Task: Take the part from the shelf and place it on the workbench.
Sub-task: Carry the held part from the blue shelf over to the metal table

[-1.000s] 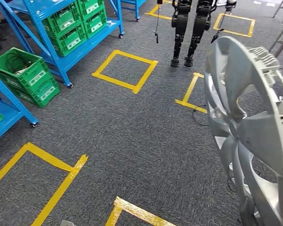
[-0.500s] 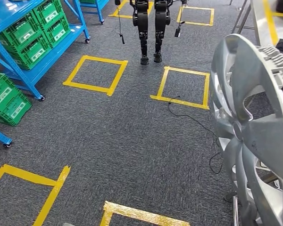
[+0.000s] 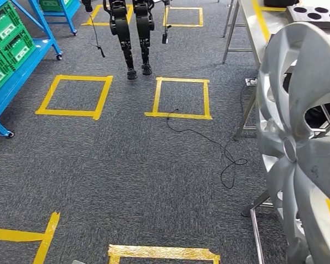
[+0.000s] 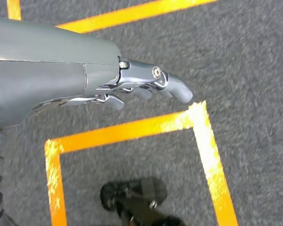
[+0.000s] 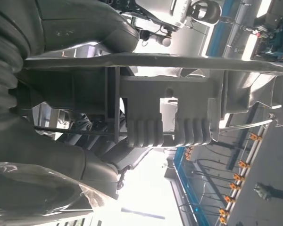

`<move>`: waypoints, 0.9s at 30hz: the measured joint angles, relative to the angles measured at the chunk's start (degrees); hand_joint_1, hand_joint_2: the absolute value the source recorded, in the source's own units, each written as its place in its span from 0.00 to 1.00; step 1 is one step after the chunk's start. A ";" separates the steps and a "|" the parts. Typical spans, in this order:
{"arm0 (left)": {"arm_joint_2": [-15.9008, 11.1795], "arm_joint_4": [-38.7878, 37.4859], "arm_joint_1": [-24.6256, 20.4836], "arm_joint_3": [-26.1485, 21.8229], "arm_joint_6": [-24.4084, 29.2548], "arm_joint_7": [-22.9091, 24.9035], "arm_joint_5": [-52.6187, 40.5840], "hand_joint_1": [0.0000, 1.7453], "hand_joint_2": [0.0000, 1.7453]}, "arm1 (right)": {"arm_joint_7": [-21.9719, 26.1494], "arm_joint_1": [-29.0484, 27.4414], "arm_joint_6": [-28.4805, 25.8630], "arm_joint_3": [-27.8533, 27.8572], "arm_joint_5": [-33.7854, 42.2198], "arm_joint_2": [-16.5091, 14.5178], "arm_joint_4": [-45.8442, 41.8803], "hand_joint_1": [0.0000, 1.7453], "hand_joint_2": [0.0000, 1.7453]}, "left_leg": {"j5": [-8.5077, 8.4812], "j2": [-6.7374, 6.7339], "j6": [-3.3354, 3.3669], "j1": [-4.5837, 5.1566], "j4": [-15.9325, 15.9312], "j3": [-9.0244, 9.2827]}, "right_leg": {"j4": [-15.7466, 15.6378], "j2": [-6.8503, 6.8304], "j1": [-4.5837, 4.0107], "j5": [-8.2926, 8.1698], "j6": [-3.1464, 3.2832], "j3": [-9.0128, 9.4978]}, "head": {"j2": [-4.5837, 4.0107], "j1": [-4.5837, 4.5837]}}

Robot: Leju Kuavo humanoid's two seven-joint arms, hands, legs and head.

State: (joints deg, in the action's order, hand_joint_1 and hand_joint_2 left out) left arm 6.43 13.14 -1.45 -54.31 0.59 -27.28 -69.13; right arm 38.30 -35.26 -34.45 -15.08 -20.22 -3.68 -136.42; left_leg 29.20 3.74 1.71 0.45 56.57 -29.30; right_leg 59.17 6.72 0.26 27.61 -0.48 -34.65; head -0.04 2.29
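The silver wheel cover [image 3: 300, 154] stands upright at the right edge of the head view, close to the camera, its spoked face turned toward the room. In the right wrist view the right robot hand [image 5: 79, 155] is pressed against the cover's ribbed back [image 5: 168, 117], thumb on one side of the rim and fingers on the other, so it has hold of the part. The left robot hand [image 4: 147, 87] hangs over the grey carpet [image 4: 246, 56] with its fingers stretched out almost straight and close together, holding nothing; below it lies a corner of yellow floor tape [image 4: 200, 127].

Just behind the wheel cover, the steel table [image 3: 254, 22] stands on thin legs, a dark tray with round holes [image 3: 317, 14] resting on its top. A black cable [image 3: 225, 159] loops over the carpet beside the table legs. Farther out are yellow taped squares [image 3: 180, 99], and beyond them the black legs of another robot [image 3: 134, 33]. At the far left is a blue shelf [image 3: 14, 71] carrying green crates [image 3: 5, 27]
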 joint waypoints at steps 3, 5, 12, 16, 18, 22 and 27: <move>0.02 0.00 -0.05 0.04 0.49 -0.28 -0.10 0.00 1.00 | 0.02 0.39 -0.25 -0.63 -0.14 0.97 -0.21 1.00 1.00 | -0.58 -2.68 0.31 -0.19 -1.03 0.29 | 7.24 -4.95 -0.09 4.37 -0.73 -3.66 | 0.00 0.27; 0.02 0.00 0.07 0.04 0.61 -0.66 -0.11 0.00 1.00 | 0.02 0.44 -0.59 -0.92 -0.20 1.55 -0.21 1.00 1.00 | -0.50 -4.56 0.27 -0.24 -1.00 0.24 | 13.66 -6.13 0.32 7.04 -1.44 -6.54 | 0.00 0.30; -0.05 0.01 -0.13 0.04 1.52 -2.15 -0.06 0.00 1.00 | 0.02 0.32 -2.36 -1.72 -2.43 2.41 -0.21 1.00 1.00 | 0.87 -8.90 -1.86 -0.44 0.18 0.78 | -0.53 -10.00 0.96 1.67 -1.96 2.44 | 0.00 0.26; 0.03 0.00 -0.43 0.07 1.50 -2.13 -0.16 0.00 1.00 | 0.02 0.09 -2.94 -1.92 -2.84 2.50 -0.24 1.00 1.00 | 2.57 -8.34 -2.70 -0.82 1.87 0.52 | -0.50 -7.86 0.76 1.48 -0.05 2.26 | 0.00 0.07; 0.13 0.00 -0.38 0.08 1.49 -2.13 -0.25 0.00 1.00 | 0.02 0.12 -2.98 -2.10 -2.96 2.50 -0.26 1.00 1.00 | 6.13 -5.72 -2.82 -0.98 7.96 -2.08 | -0.56 -6.84 0.68 1.35 0.53 2.21 | 0.00 -0.10; 0.16 0.00 0.02 0.10 1.78 -1.84 -0.42 0.00 1.00 | -0.07 0.14 -3.28 -2.37 -3.15 2.54 -0.25 1.00 1.00 | 7.65 -4.16 -1.59 -0.44 17.01 -7.06 | -0.55 -3.92 0.01 1.24 0.97 2.20 | 0.00 -0.15; -0.40 0.00 0.13 0.14 4.28 -0.53 -1.29 0.00 1.00 | -0.66 0.50 -4.90 -3.21 -4.16 3.06 -0.23 1.00 1.00 | -0.63 0.83 1.23 1.09 2.26 -1.63 | -0.55 -0.59 0.18 1.06 0.75 2.10 | 0.00 -0.19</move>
State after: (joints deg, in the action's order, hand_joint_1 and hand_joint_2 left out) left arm 6.03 13.14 -1.31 -54.17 4.87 -27.81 -70.42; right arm 37.64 -34.77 -39.35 -18.28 -24.39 -0.62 -136.65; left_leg 28.56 4.56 2.93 1.54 58.83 -30.93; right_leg 58.61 6.13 0.44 28.67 0.27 -32.55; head -0.04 2.10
